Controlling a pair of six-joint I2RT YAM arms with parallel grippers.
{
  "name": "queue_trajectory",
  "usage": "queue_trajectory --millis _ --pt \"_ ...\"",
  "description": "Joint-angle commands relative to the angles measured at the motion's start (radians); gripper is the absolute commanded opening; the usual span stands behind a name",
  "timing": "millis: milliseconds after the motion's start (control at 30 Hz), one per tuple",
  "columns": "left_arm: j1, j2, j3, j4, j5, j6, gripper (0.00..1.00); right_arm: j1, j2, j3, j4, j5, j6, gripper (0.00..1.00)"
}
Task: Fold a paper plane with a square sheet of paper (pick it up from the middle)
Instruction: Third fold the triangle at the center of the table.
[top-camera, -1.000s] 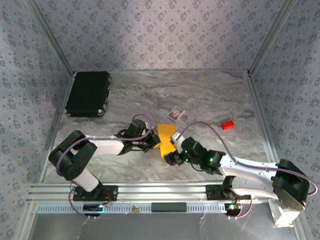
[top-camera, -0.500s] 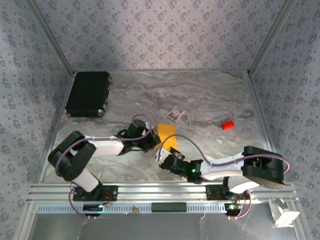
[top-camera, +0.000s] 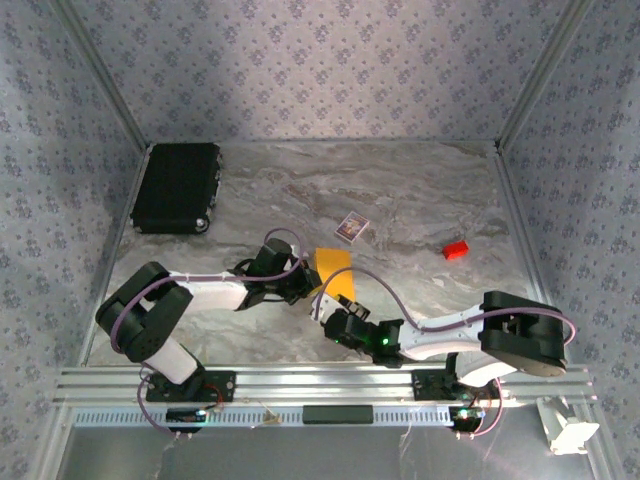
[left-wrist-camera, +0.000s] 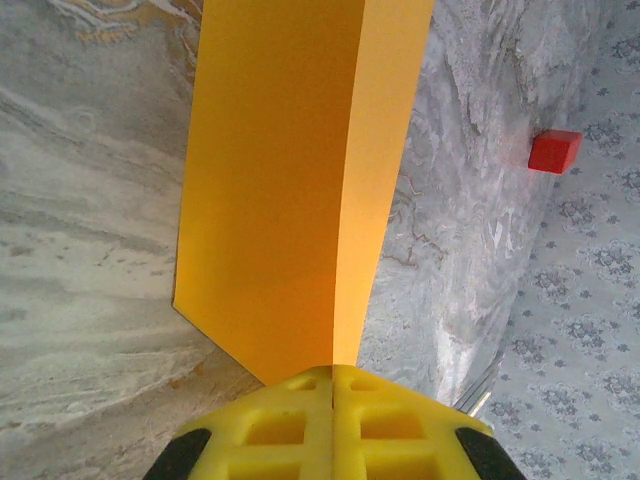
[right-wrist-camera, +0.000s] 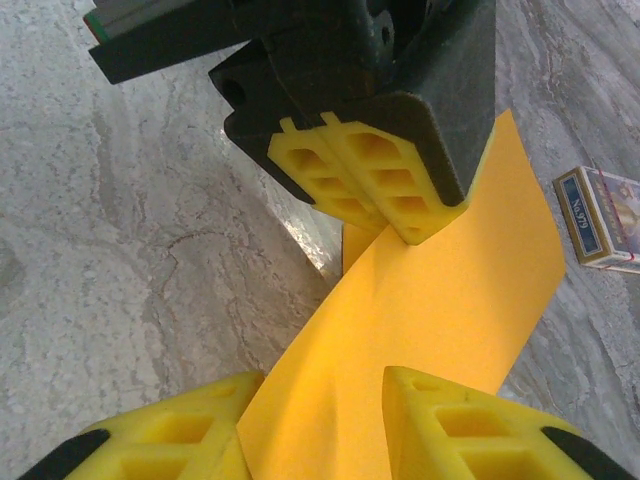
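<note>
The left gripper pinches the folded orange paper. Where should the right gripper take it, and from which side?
Probably the free near end of the orange paper, clear of the pinch of the left gripper, coming from the near side: the strip runs between the open fingers of the right gripper.

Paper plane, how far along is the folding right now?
Early. Done: the square sheet of paper is picked up and bent along one lengthwise crease. In hand: the left gripper is shut on its end, while the right gripper straddles the sheet, jaws apart. Left: probably every pointed fold; no dart shape yet.
</note>
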Motion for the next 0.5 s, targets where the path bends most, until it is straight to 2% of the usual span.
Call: queue_trajectory --millis 0,333,467 --pt "-0.008 -0.006 0.010 -0.002 0.000 -0.002 0.00 0.007 -0.003 0.000 0.017 0.019 0.024 0.35" --pt "-0.009 0.002 0.012 0.002 0.000 0.002 0.00 0.000 -0.025 -0.015 0.026 -0.008 0.044 0.29" --pt "-0.009 0.006 0.011 0.005 0.000 0.004 0.00 -0.013 -0.037 -0.020 0.014 -0.030 0.052 0.21"
